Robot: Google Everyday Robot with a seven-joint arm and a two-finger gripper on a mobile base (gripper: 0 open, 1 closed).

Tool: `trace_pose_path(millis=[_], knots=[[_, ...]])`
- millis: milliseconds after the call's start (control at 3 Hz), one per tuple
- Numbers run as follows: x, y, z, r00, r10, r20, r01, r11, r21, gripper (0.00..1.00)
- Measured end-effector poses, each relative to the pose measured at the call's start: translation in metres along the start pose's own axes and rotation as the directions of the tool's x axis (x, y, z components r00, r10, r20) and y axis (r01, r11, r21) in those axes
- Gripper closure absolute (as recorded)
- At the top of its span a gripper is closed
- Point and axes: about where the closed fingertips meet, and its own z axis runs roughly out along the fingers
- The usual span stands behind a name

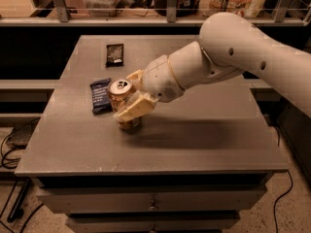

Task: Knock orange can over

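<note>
The orange can [120, 92] stands on the grey table [204, 130], left of centre, its silver top in view and leaning slightly to the left. My gripper [133, 94] is at the can's right side with its pale fingers closing around it. The near finger [132, 110] lies across the can's front and lower body, and the far finger [135, 75] sits just behind the can's rim. The can's lower right part is hidden by the near finger. The white arm reaches in from the right.
A dark blue snack wrapper [100, 95] lies flat just left of the can. A black wrapper [114, 54] lies farther back. A railing and shelf with bags and containers run behind the table. Cables lie on the floor at the left.
</note>
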Motion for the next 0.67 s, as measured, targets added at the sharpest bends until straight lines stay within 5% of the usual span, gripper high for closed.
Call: trace_pose_path(millis=[333,667], knots=[[0.003,-0.017,-0.028,0.996,-0.002,-0.090,0.006,0.9989,0.046,0.95],[0.002,-0.037,-0.063,0.970,-0.001,-0.244,0.024,0.9955,0.091,0.93]])
